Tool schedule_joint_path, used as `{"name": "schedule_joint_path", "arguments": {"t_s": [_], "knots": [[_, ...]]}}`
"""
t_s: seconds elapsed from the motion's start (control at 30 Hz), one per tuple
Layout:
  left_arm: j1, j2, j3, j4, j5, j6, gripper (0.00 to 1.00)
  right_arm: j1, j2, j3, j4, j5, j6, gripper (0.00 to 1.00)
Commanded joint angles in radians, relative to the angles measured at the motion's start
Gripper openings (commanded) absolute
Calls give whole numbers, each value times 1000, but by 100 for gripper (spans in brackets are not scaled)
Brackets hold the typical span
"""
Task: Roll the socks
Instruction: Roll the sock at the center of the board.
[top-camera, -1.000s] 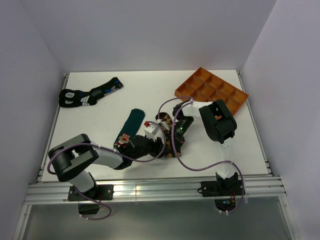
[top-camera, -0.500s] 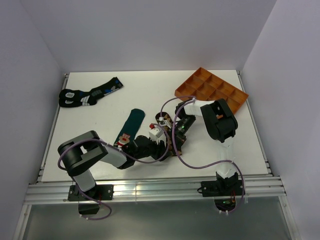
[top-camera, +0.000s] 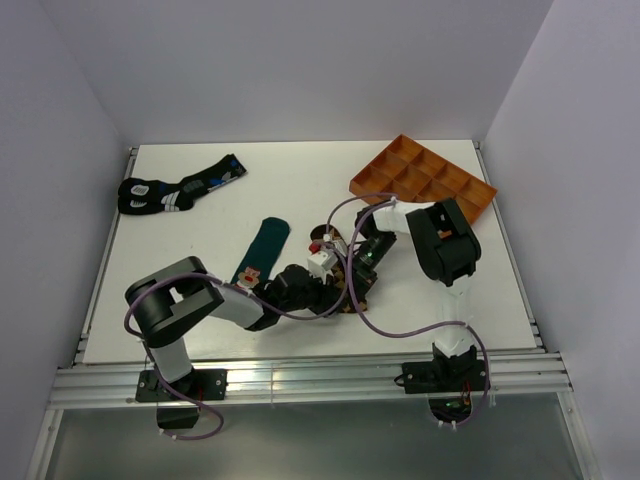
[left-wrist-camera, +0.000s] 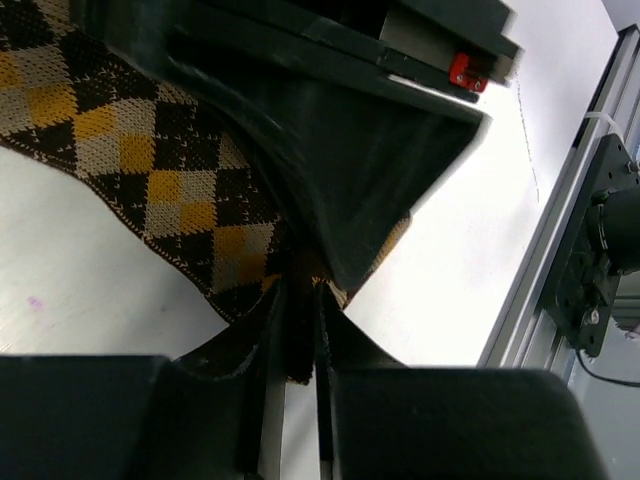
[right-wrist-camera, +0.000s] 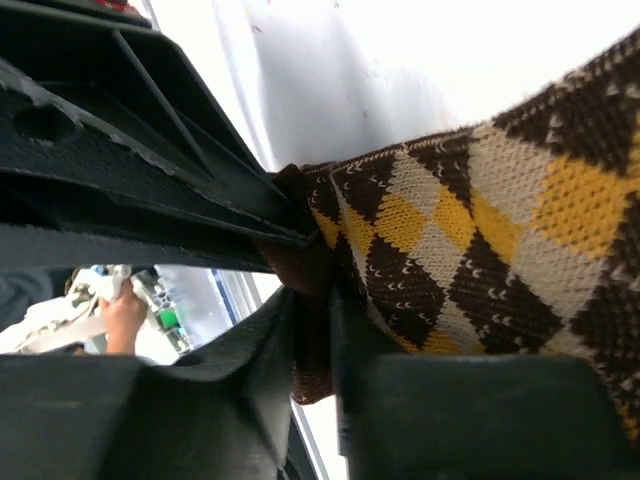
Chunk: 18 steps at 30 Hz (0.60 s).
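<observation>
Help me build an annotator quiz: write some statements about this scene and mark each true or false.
1. The left gripper is shut on the checkered sock. True.
2. The right gripper is open and holds nothing. False: it is shut on the same sock.
3. The teal sock lies in the tray. False: it lies on the table, left of the grippers.
4. Dark socks lie near the table's far left corner. True.
</observation>
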Motion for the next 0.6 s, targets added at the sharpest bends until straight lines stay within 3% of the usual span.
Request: {"name": "schedule_joint_path", "arguments": {"t_s": [0.0,0.27,0.57], "knots": [[-10,32,71,-90,9,-17,0,-5,-93,-36,90,52,41,31],[-11,78,148,-263,-16,-76,0,-25,-261,-124,242,163,172,55],[-7,113,183,-326,13,-143,0,-157,-369,-147,297,184,262,58]]}}
